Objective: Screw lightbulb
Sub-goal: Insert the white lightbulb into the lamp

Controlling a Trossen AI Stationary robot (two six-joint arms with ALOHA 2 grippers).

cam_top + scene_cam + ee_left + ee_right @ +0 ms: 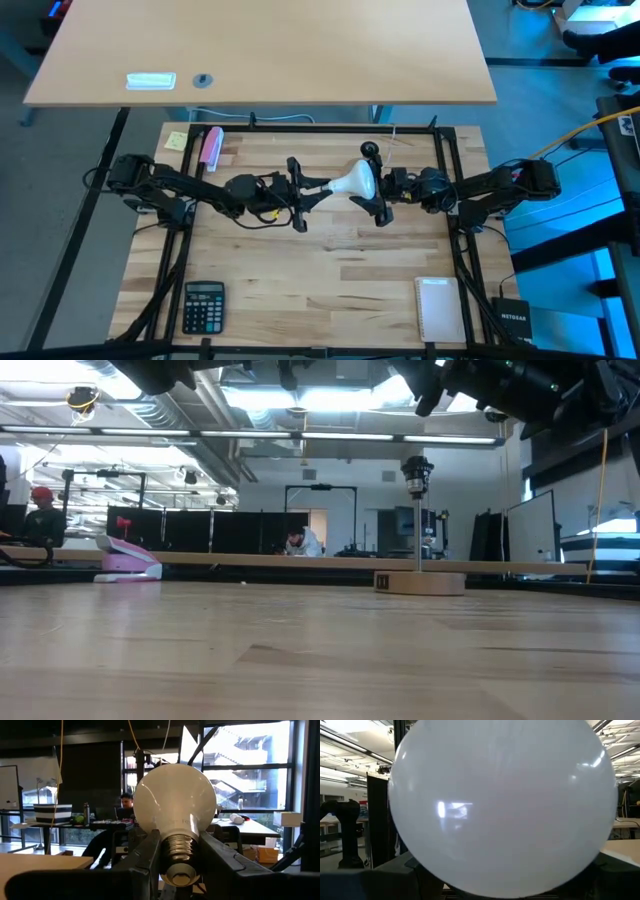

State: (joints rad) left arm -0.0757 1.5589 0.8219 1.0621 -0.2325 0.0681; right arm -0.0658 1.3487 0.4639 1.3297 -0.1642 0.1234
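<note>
The white lightbulb (358, 183) hangs in the air over the middle of the table, its globe (500, 805) toward the table's right. My left gripper (325, 187) is shut on its silvery screw base. My right gripper (378, 192) comes from the right, jaws wide, one finger on either side of the globe, which fills the right wrist view. A black socket (417, 470) stands on a post on a round wooden disc (420, 582) at the table's far side, just behind the bulb (175, 800). My left gripper pinches the threaded metal base (179, 850) between its two fingers (145, 860), which come nearly level from the table's left. The bulb is lifted clear of the table and juts out past the fingertips, globe away from the gripper. My right gripper's fingers flank the globe; whether they touch it I cannot tell.
A calculator (204, 305) lies at the near left and a white notepad (438, 308) at the near right. A pink object (211, 147) and a yellow note (177, 140) lie at the far left. Black frame rails (448, 190) run along the table's sides.
</note>
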